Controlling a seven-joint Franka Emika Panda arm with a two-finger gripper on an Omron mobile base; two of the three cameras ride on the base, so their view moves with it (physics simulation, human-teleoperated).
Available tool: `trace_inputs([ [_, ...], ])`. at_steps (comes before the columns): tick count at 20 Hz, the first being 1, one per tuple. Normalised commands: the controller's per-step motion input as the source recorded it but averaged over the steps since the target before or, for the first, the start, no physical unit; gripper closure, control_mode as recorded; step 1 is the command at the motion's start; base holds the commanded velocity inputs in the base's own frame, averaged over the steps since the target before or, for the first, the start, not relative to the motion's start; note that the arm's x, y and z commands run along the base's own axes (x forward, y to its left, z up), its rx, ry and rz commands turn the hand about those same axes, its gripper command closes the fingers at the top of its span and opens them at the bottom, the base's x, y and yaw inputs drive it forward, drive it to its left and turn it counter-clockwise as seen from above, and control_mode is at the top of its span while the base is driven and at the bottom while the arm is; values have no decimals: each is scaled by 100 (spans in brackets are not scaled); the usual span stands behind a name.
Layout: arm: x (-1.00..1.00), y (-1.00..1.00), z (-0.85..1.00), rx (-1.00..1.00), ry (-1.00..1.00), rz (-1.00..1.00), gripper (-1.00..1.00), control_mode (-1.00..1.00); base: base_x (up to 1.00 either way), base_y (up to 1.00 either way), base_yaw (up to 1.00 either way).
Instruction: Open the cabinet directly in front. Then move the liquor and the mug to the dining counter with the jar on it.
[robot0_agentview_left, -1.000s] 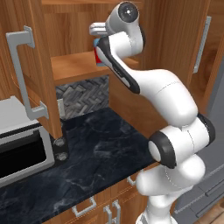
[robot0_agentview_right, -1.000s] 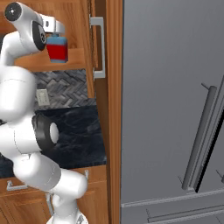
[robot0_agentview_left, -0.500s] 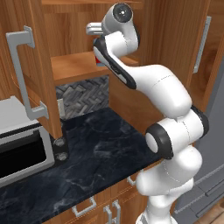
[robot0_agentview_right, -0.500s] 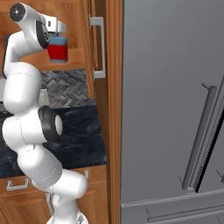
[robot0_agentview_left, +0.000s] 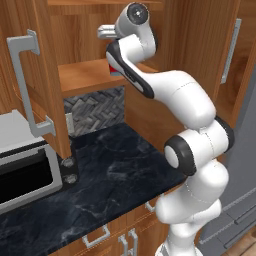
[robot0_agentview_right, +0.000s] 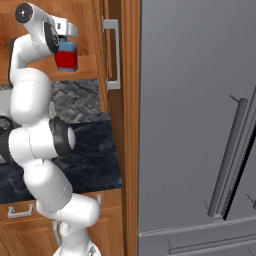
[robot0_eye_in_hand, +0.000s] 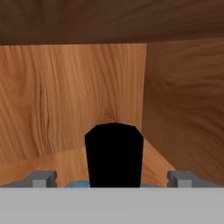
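The cabinet (robot0_agentview_left: 45, 90) is seen with its doors swung wide, so the inner shelf (robot0_agentview_left: 85, 75) can be reached from the front. The liquor (robot0_agentview_right: 66, 56) stands upright on that shelf, near the right-hand inner wall, its black cap (robot0_eye_in_hand: 113, 155) rising between the two fingertips (robot0_eye_in_hand: 41, 178) in the hand view. The end effector (robot0_eye_in_hand: 113, 179) is spread wide, one tip on each side of the bottle and apart from it, so nothing is pinched yet; the hand is judged to be lined up this way so that the bottle can be clamped squarely. A patch of red (robot0_agentview_left: 113, 70) is glimpsed behind the arm in the left base view; it is the bottle's band
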Motion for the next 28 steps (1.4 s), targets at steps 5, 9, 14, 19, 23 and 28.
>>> trace_inputs([
  [5, 14, 0, 0, 0, 0, 0, -100, -100, 0, 0, 0],
  [9, 12, 0, 0, 0, 0, 0, -100, -100, 0, 0, 0],
  [14, 6, 8, -1, 0, 0, 0, 100, -100, 0, 0, 0],
  [19, 0, 0, 0, 0, 0, 0, 100, -100, 0, 0, 0],
  [23, -1, 0, 6, 0, -11, 0, 100, -100, 0, 0, 0],
  [28, -6, 0, 21, 0, -37, 0, 100, -100, 0, 0, 0],
])
